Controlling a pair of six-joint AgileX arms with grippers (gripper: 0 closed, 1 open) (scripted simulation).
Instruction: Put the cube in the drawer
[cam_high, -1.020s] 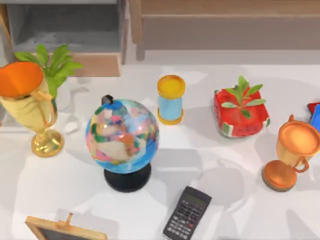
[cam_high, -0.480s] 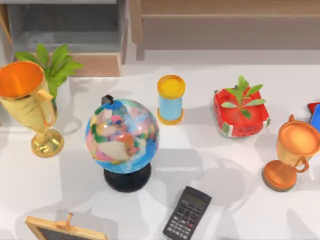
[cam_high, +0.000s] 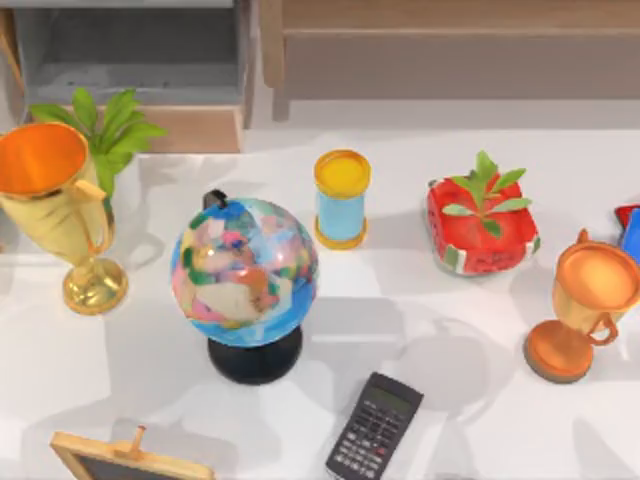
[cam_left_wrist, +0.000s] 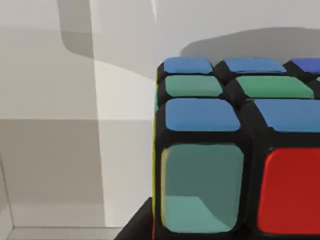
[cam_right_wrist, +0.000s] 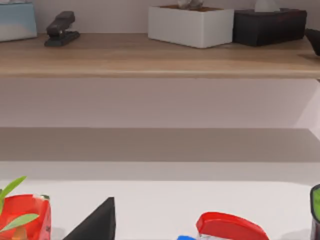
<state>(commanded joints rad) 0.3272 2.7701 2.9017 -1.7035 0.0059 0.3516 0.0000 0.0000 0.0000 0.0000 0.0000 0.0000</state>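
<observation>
Shifted since a second ago: only the soft shadows across the left of the table; globe, calculator and trophies sit as before.

Starting at the left gripper: looks straight onto the cube from very close, with blue, green, teal and red squares between black lines. Cannot tell whether gripped or merely approached. Rests on, or just above, a pale grey surface; cannot tell which part of the scene that is.

Probably the grasp-or-carry step, nothing delivered yet. Next calls for a sure hold on the cube, then a lift over the light wood front panel and a release inside.

Right arm parked at the table's right, facing the shelf.

Drawer stands open at the top left, its grey floor bare where visible. Red planter holds a green plant; gold trophy cup looks empty.
</observation>
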